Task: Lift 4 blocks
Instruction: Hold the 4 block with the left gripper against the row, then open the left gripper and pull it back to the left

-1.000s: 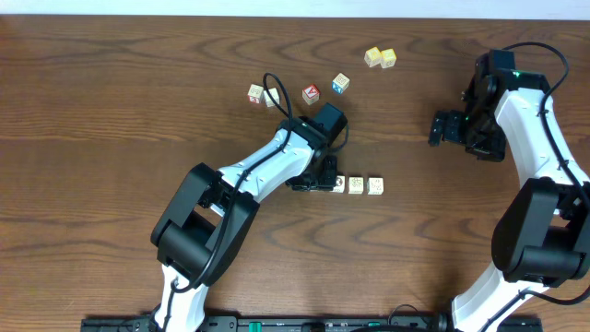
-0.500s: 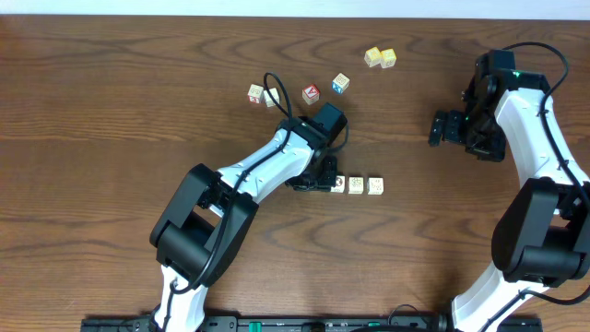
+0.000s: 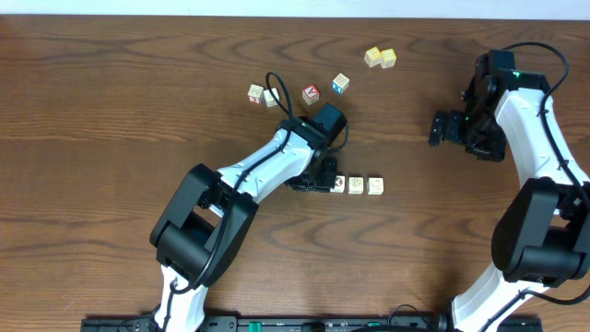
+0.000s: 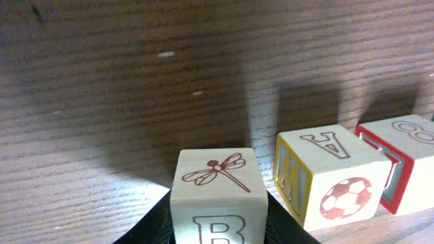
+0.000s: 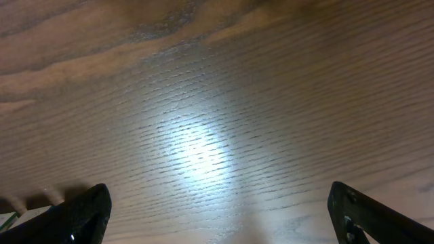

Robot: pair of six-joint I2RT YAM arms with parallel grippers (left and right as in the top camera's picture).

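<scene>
left gripper (image 3: 323, 181): narrow. Its two black fingers (image 4: 152, 227) press on the sides of one block.
held block (image 4: 217, 196): right between the fingers of the left gripper. It is cream, with a red-brown dragonfly on one face and a letter B on another. I cannot tell if it is off the table.
second block (image 4: 329, 177): just beside the left gripper, with a thin gap to the held block. It shows a letter A, a letter W and a ball.
third block (image 4: 400, 163): next in the line, one step more from the left gripper. One face has a red frame and another has the number 8.
fourth block (image 3: 375, 186): at the end of the line, the one farthest from the left gripper.
red-faced cube (image 3: 312, 93): past the left gripper, toward the far edge of the table.
blue-faced cube (image 3: 341, 83): near the red-faced cube, also past the left gripper.
two pale yellow cubes (image 3: 380, 57): touching each other, still farther from the left gripper, near the far edge.
two more cubes (image 3: 263, 95): side by side, past the left gripper and close to its black cable (image 3: 274, 85).
right gripper (image 5: 217, 213): wide, with nothing in it. It hangs over bare wood, well apart from the left gripper.
table (image 3: 111, 111): dark brown wood under it all.
</scene>
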